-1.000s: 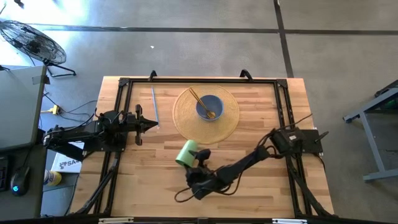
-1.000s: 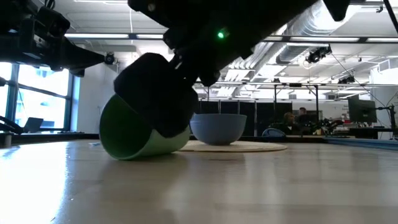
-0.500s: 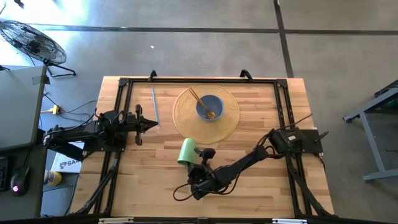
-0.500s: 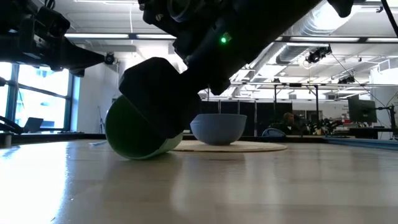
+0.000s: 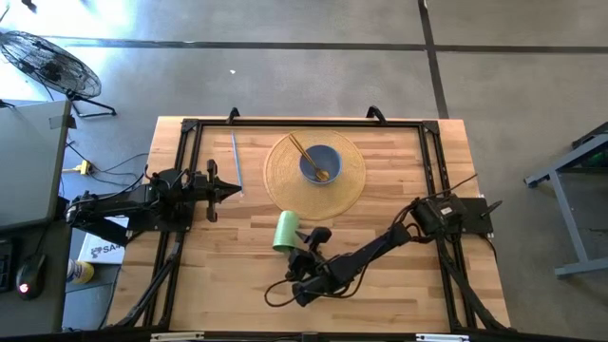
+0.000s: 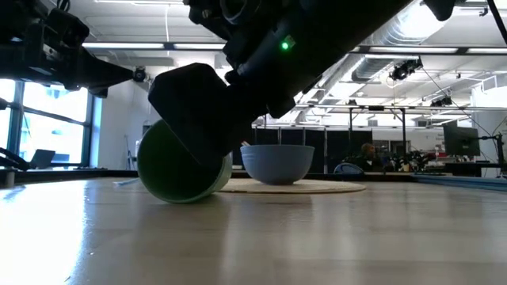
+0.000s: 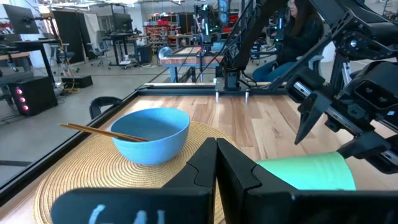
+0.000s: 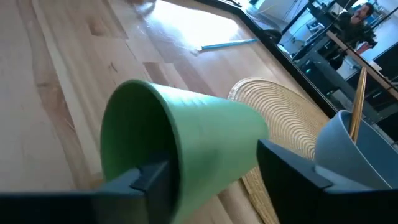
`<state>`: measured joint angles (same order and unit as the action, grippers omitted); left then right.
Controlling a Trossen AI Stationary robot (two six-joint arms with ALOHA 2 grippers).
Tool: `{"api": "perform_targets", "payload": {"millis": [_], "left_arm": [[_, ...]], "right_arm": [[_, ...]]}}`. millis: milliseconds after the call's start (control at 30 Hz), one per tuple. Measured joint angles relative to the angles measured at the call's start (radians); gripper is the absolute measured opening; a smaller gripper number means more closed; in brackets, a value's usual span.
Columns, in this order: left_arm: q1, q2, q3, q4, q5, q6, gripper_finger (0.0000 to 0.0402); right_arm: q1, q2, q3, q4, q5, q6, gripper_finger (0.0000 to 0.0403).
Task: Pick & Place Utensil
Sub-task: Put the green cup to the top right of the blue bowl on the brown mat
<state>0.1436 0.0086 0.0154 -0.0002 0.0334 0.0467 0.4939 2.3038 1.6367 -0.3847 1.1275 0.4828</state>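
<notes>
A green cup (image 5: 286,231) lies on its side on the table, just on the near side of the woven mat, with its mouth (image 8: 134,140) toward the near edge. My right gripper (image 5: 303,237) is at the cup's mouth and open. One finger (image 8: 154,176) stands in the mouth and the other (image 8: 283,171) outside the wall. A blue bowl (image 5: 320,162) sits on the round woven mat (image 5: 353,179) with wooden utensils (image 5: 306,155) leaning in it. My left gripper (image 5: 236,193) waits shut, to the left of the mat. My right gripper comes slanting from the near right with the cup's side wall (image 8: 217,168) between its fingers. The gap is far wider than the wall. Whether either finger touches the cup, I cannot tell. The cup rests on its side on the table (image 6: 182,170).
A thin blue stick (image 5: 235,160) lies near the table's far-left part. A black frame (image 5: 304,123) runs round the table. The right arm's cable (image 5: 275,296) loops on the near part. Bare wood lies to the near left and to the right of the mat.
The green cup has turned about on the table while staying on its side. It lay slanting and now lies nearly along the near-far line, its mouth facing the near edge more squarely. The right gripper stayed at the cup's mouth, shifting slightly with it.
</notes>
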Motion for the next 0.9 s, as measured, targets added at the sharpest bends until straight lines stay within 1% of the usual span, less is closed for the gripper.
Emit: {"api": "perform_targets", "payload": {"millis": [233, 467, 567, 733, 900], "left_arm": [[0.000, 0.000, 0.000, 0.000, 0.000, 0.000, 0.0001], [0.000, 0.000, 0.000, 0.000, 0.000, 0.000, 0.0001], [0.000, 0.000, 0.000, 0.000, 0.000, 0.000, 0.0001], [0.000, 0.000, 0.000, 0.000, 0.000, 0.000, 0.0001], [0.000, 0.000, 0.000, 0.000, 0.000, 0.000, 0.0001]], "right_arm": [[0.003, 0.000, 0.000, 0.000, -0.006, -0.011, 0.0130], [0.003, -0.002, 0.000, 0.001, -0.026, -0.011, 0.0074], [0.005, -0.002, 0.000, 0.004, -0.031, 0.015, 0.0051], [0.006, -0.002, 0.000, 0.024, -0.077, 0.026, 0.0010], [0.006, -0.058, -0.002, 0.010, -0.147, 0.086, 0.0010]]}}
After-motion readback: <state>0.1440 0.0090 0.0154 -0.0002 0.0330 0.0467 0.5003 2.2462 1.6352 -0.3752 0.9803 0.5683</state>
